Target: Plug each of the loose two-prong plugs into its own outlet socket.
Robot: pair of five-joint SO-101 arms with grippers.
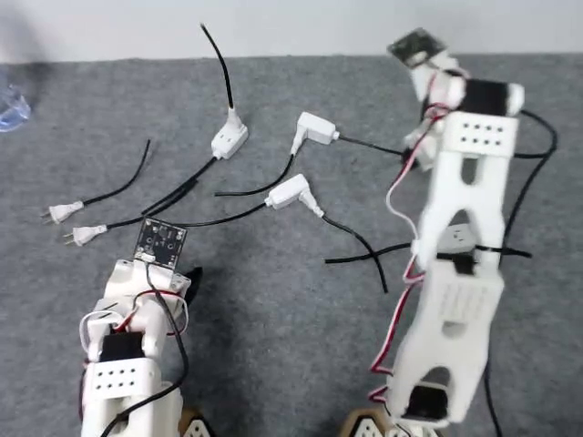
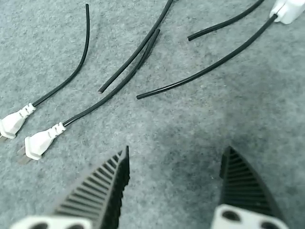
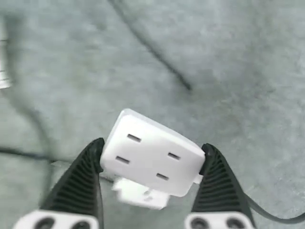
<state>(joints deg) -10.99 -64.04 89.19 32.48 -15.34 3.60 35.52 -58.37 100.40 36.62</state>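
Beside crossed black cords (image 2: 128,62) on grey mat (image 2: 181,138), left tool (image 2: 176,152) spread; right tool (image 3: 153,145) pinching white socket (image 3: 150,160).

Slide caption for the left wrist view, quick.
Left gripper open over grey mat; two loose white plugs lie side by side, untouched.
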